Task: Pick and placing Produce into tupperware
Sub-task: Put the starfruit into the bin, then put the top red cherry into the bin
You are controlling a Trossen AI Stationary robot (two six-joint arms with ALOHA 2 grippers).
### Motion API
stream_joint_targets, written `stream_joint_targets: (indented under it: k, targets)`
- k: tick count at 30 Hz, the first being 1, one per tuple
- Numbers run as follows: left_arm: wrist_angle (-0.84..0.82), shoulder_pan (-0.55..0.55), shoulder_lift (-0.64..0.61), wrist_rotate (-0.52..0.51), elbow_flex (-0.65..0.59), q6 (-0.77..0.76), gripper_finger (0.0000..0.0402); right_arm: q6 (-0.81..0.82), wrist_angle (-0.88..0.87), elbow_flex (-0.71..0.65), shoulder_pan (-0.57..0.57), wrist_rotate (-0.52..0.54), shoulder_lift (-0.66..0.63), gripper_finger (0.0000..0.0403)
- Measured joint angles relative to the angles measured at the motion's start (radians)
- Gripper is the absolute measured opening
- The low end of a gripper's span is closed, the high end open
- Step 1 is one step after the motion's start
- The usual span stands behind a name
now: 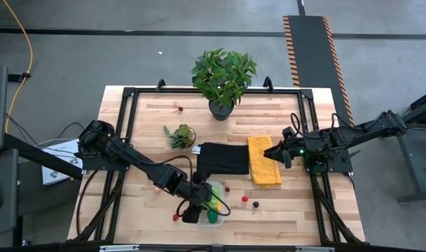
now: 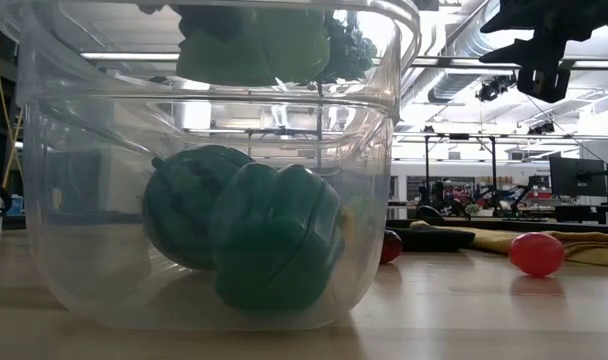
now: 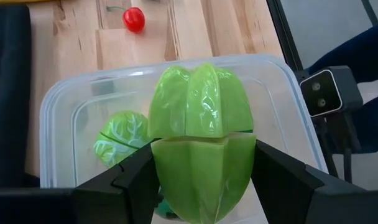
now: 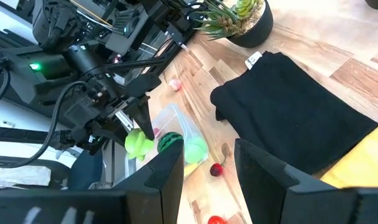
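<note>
The clear tupperware (image 1: 218, 187) stands near the table's front edge, and the low view sees it close up (image 2: 84, 200). Inside it lie a dark green piece (image 2: 244, 230) and a leafy light green piece (image 3: 120, 140). My left gripper (image 3: 204, 180) is shut on a lime-green ribbed fruit (image 3: 201, 112) over the container's opening. My right gripper (image 4: 207, 177) hovers open with nothing between its fingers, above the yellow cloth (image 1: 263, 161) at the table's right. Loose red (image 1: 244, 198) and dark (image 1: 256, 204) produce lie on the wood right of the container. My left gripper pinches the lime-green fruit by two opposite sides of its lower half (image 3: 161, 168), one finger (image 3: 136, 180) on each side. The fingers slant down from the table's left. The fruit hangs at about the container's rim (image 2: 254, 45), clear of the pieces below it.
A large potted plant (image 1: 223, 77) stands at the far edge, with a small succulent (image 1: 179, 134) left of the black cloth (image 1: 223, 159). A red cherry (image 3: 133, 18) lies beyond the container. A red piece (image 1: 176, 217) lies on the container's left. Black frame rails run along the table's sides.
</note>
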Motion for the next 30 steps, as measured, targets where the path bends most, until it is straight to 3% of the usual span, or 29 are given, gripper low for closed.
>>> stream_joint_targets:
  k: [14, 24, 30]
  targets:
    - [0.001, 0.005, 0.0, -0.007, 0.0, -0.001, 0.0217, -0.004, 0.0, 0.0, 0.0, 0.0, 0.0, 0.0133]
    - [0.001, 0.005, 0.0, -0.008, 0.0, -0.017, 0.0258, -0.004, -0.003, 0.0, 0.0, 0.0, 0.0, 0.0133]
    - [0.001, 0.006, 0.0, -0.007, -0.001, -0.041, 0.0244, -0.004, -0.003, 0.0, 0.0, 0.0, 0.0, 0.0133]
